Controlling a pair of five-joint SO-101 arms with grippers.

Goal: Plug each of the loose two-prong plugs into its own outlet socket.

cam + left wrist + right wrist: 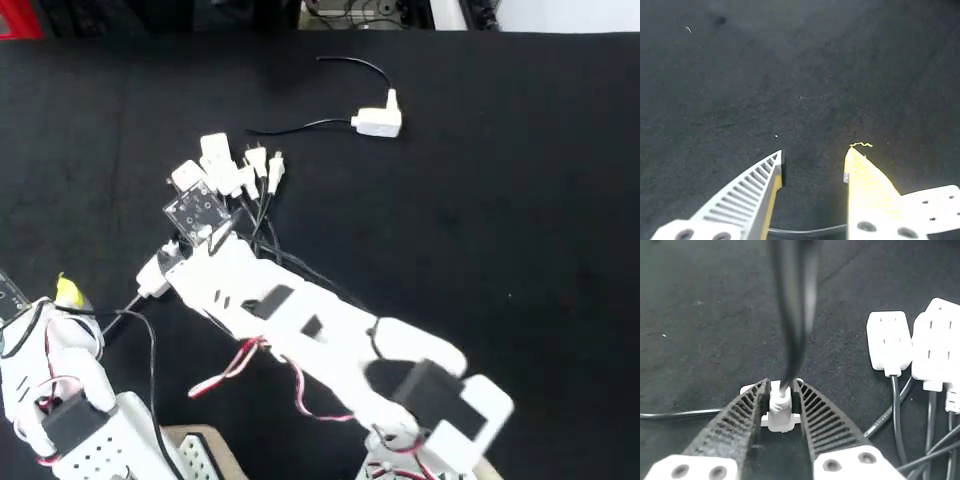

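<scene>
Black and white
Black desk (520, 250); white plug (780, 416), black cord (792, 315); right claw (780, 383) ribbed black, left claw (816, 151) yellow and white.

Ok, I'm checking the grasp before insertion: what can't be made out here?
Prongs of the plug: right wrist view, hidden by its body and the right gripper.
Its cable: same view, blurred near the lens.
Outermost socket: cut by that view's edge.
High view: the right arm covers the grasp.

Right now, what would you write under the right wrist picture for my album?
The right hand grips a plug on a black cord, with white sockets nearby on the black table.
</scene>
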